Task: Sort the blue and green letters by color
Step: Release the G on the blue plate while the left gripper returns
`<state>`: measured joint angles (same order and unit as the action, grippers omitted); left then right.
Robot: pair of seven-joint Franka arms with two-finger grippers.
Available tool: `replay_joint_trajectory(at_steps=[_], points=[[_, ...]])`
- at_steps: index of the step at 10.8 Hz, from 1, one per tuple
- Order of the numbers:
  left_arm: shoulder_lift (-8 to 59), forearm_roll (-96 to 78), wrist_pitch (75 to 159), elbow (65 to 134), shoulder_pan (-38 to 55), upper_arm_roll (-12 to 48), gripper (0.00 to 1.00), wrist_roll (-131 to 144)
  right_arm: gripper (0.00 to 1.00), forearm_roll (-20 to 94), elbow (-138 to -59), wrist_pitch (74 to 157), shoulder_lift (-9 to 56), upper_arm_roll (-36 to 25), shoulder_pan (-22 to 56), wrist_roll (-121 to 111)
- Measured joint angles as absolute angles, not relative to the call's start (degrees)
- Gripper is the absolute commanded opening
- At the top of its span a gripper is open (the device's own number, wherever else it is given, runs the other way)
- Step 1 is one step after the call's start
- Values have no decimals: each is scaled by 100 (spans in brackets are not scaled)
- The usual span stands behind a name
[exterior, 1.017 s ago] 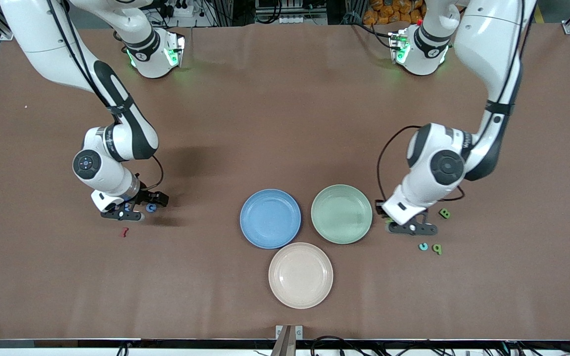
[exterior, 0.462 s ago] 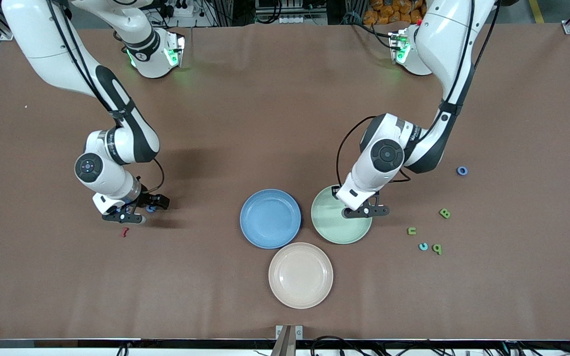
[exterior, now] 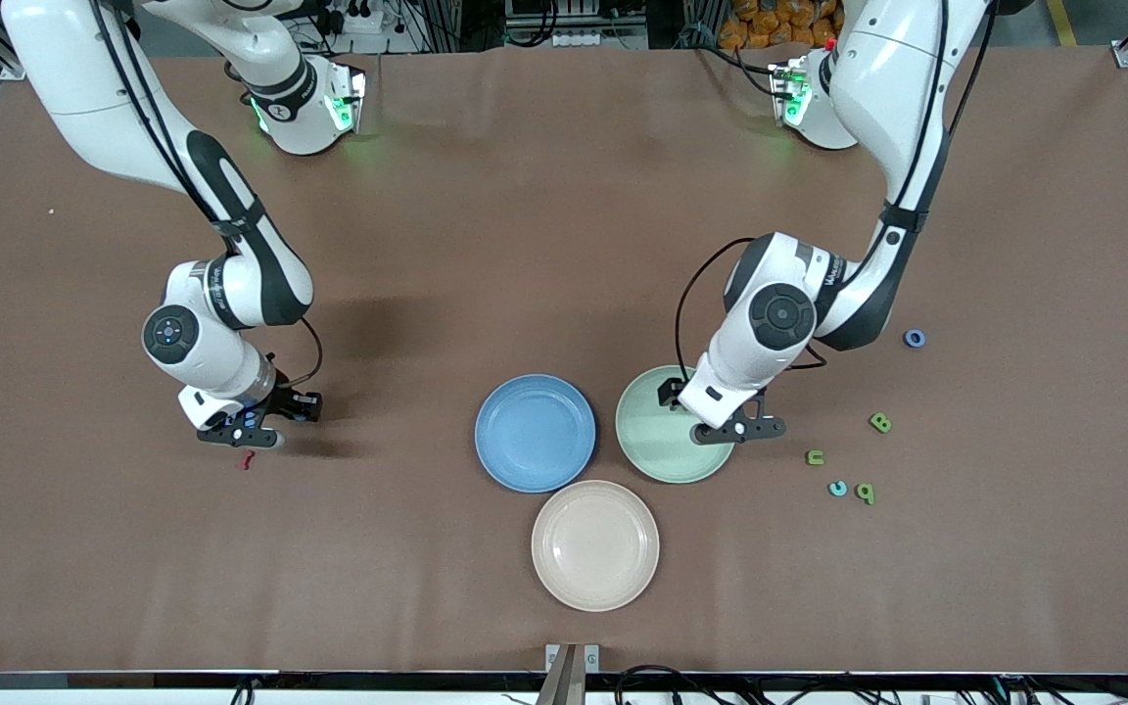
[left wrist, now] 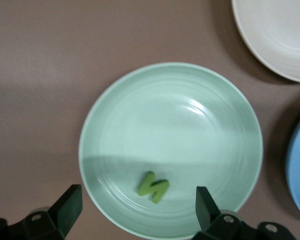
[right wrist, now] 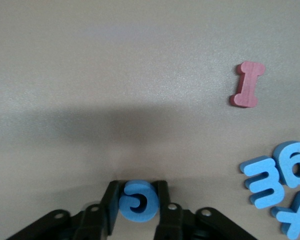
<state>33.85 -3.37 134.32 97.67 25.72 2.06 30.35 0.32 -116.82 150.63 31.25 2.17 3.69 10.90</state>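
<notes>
Sorting here hinges on two small moves. The left gripper hangs over the green plate at the rim toward the left arm's end of the table, its fingers spread wide apart, and a green N lies flat in the plate between them. That arm's best move, I judge, is a straight lift clear of the rim, so that nothing brushes the letter. The right gripper sits low at the tabletop toward the right arm's end, jaws clamped on a blue letter. With so thin a piece pinched at its edges, a slow vertical lift before carrying it to the blue plate should keep it from twisting out.

In the right wrist view the letters look like thick, flat, matte foam cutouts. More blue letters cluster beside that gripper, with a dark red letter apart from them. A green B, n and p, plus a lighter blue c, lie between the green plate and the tabletop's edge at the left arm's end; a blue ring-like piece lies farther from the front camera. A cream plate sits nearest the front edge.
</notes>
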Motion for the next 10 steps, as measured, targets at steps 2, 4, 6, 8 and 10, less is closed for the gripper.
replay_joint_trajectory(at_steps=[2, 4, 6, 8, 10], points=[[3385, -134, 13401, 9764, 2257, 181, 100, 2711, 0, 32, -11678, 15053, 3122, 219, 368, 1089], [3386, -111, 13251, 9768, 1809, 175, 100, 1937, 0, 32, -11668, 15037, 3123, 219, 369, 1089], [3383, -83, 13118, 9777, 1374, 218, 100, 1194, 0, 35, -11567, 14958, 3138, 236, 404, 1314], [3365, -48, 13053, 9882, 1006, 283, 100, 558, 0, 41, -11194, 14601, 3148, 272, 764, 2128], [3321, 316, 13046, 10085, 656, 314, 100, 82, 0, 44, -10664, 14031, 3158, 288, 1384, 3179]])
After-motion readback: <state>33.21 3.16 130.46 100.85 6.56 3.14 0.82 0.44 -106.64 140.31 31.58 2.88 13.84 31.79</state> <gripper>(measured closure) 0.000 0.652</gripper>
